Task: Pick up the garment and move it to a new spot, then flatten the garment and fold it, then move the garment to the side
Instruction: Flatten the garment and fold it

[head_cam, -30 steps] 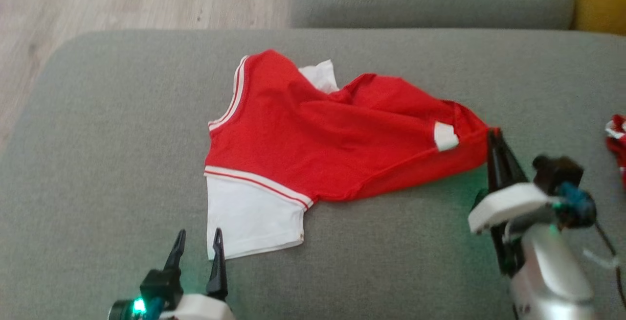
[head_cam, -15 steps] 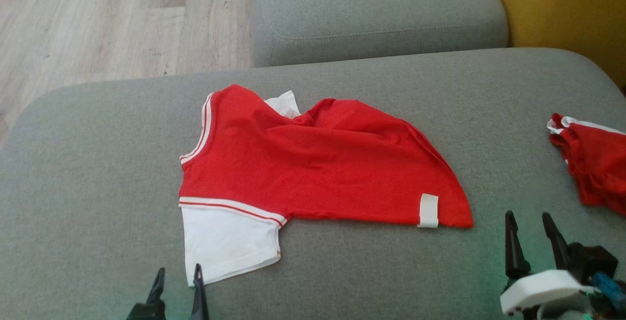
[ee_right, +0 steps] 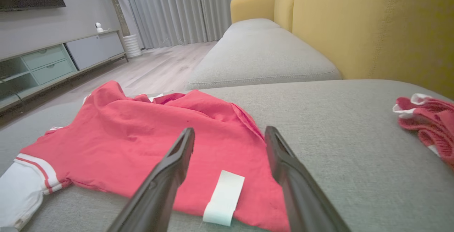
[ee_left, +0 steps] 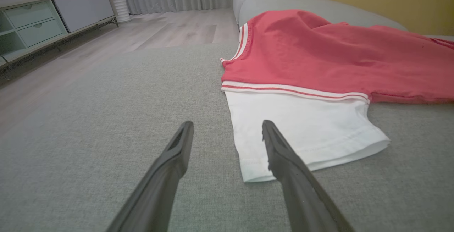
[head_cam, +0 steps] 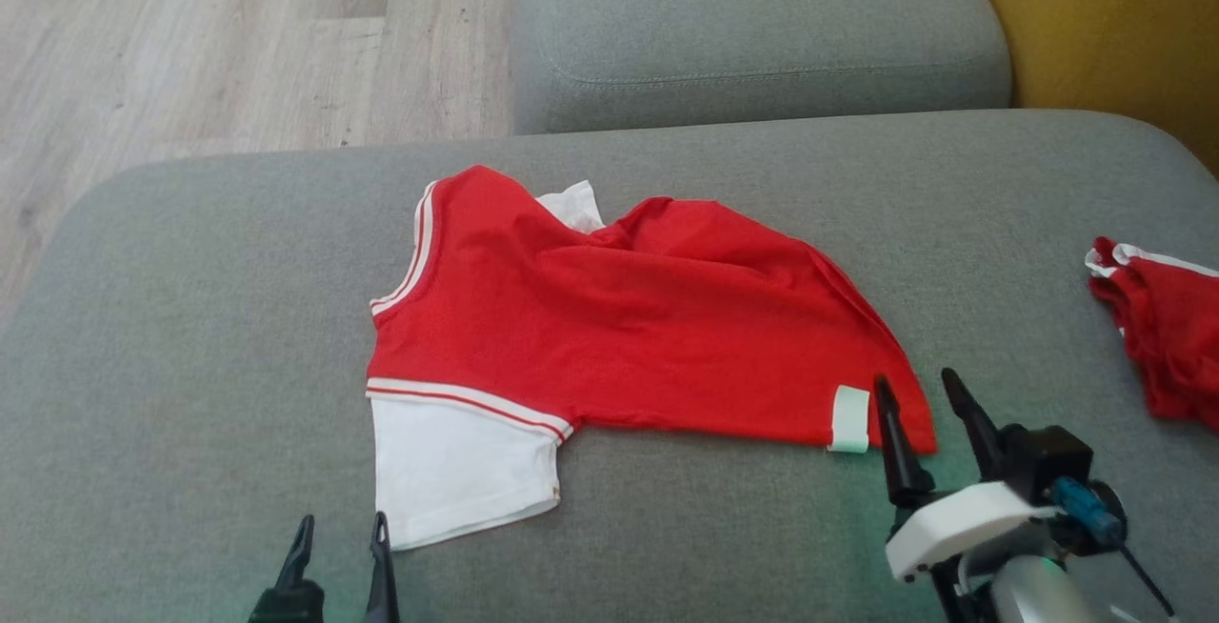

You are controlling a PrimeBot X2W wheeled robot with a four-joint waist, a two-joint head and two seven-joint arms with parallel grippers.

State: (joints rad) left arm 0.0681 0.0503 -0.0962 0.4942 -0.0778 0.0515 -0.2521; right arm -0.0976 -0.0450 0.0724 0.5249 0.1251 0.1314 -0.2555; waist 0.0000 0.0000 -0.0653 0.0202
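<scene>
Rumpled on the grey fabric sofa cushion [head_cam: 190, 337]: the red cotton shirt with white sleeves [head_cam: 648, 318]. Spread wide, empty, at its hem corner: the right two-finger gripper [head_cam: 914, 377]; same by the near sleeve, the left two-finger gripper [head_cam: 342, 518]. Pinch hem beside the small white label tab [head_cam: 849, 418]; tug outward, low.

Grey sofa seat [head_cam: 190, 366], yellow backrest [head_cam: 1114, 32], wooden floor [head_cam: 238, 42], crumpled red cloth [head_cam: 1167, 328], grey curtains [ee_right: 198, 8]

A home living room: grey-and-yellow sofa [ee_right: 262, 51], long curtains [ee_right: 184, 8], low drawer cabinet [ee_right: 71, 56], wood floor [head_cam: 238, 42].
</scene>
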